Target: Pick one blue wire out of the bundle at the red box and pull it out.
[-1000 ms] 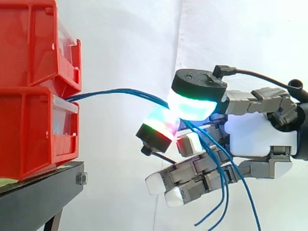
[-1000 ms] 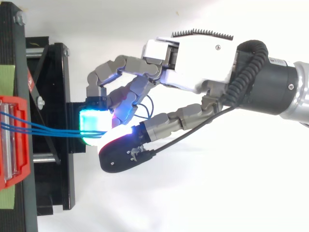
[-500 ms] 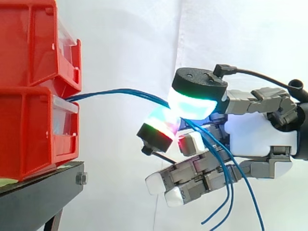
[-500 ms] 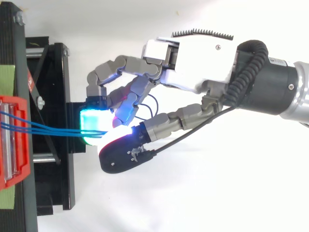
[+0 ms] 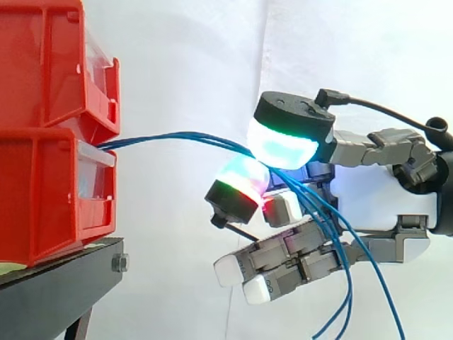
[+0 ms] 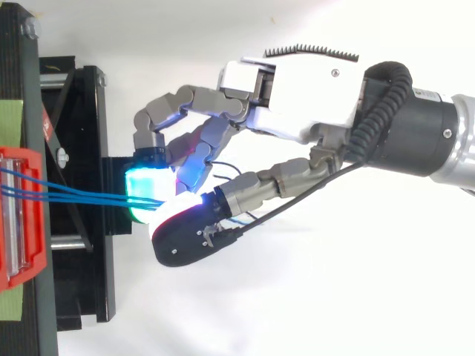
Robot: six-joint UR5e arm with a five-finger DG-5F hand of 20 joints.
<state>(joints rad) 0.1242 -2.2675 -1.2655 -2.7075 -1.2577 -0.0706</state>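
You see the hand (image 5: pixel 375 202) pinching the blue wires (image 5: pixel 170 134) between two glowing pads (image 5: pixel 283 149), other fingers curled loosely below. Wires leave the gap between the stacked red bins (image 5: pixel 42 184) on the black stand (image 5: pixel 49 294), arc right to the pinch, then hang loose past the palm. Hand sits apart from the bins. You can't tell how many strands are clamped.
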